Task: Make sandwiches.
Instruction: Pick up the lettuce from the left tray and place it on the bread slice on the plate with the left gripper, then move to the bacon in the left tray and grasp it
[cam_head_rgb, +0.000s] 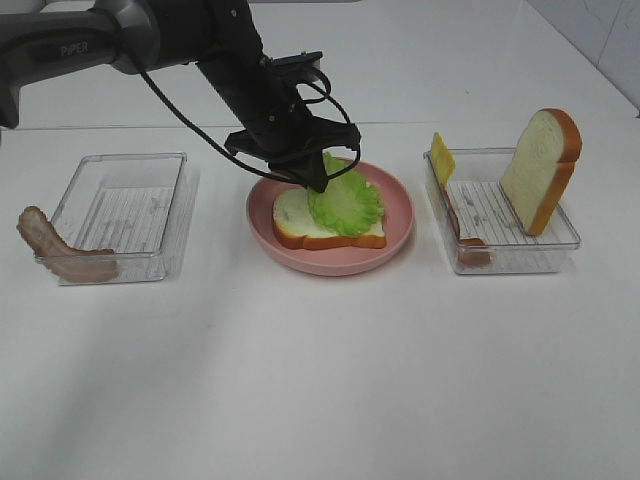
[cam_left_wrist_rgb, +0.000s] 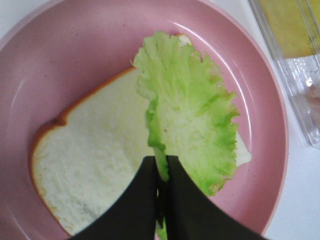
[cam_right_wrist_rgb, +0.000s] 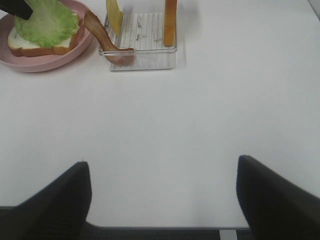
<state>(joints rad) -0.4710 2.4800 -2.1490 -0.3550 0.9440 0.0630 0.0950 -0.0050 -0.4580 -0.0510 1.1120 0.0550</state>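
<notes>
A white bread slice (cam_head_rgb: 296, 229) with orange-brown crust lies flat on the round pink plate (cam_head_rgb: 398, 205). A green lettuce leaf (cam_head_rgb: 348, 203) rests on it. My left gripper (cam_head_rgb: 318, 182) is shut on the leaf's edge; the left wrist view shows the black fingertips (cam_left_wrist_rgb: 145, 185) pinching the lettuce (cam_left_wrist_rgb: 192, 107) above the bread (cam_left_wrist_rgb: 90, 165). In the right clear tray (cam_head_rgb: 560, 240) a second bread slice (cam_head_rgb: 541, 168) stands on edge, with a yellow cheese square (cam_head_rgb: 441, 157) and a bacon strip (cam_head_rgb: 466, 228). My right gripper (cam_right_wrist_rgb: 162, 200) is open and empty over bare table.
A left clear tray (cam_head_rgb: 125, 210) has a bacon strip (cam_head_rgb: 58, 250) draped over its left end. The right wrist view shows the plate (cam_right_wrist_rgb: 50, 64), bacon (cam_right_wrist_rgb: 102, 37), cheese (cam_right_wrist_rgb: 114, 12) and upright bread (cam_right_wrist_rgb: 170, 20) far ahead, and the table's front edge close below.
</notes>
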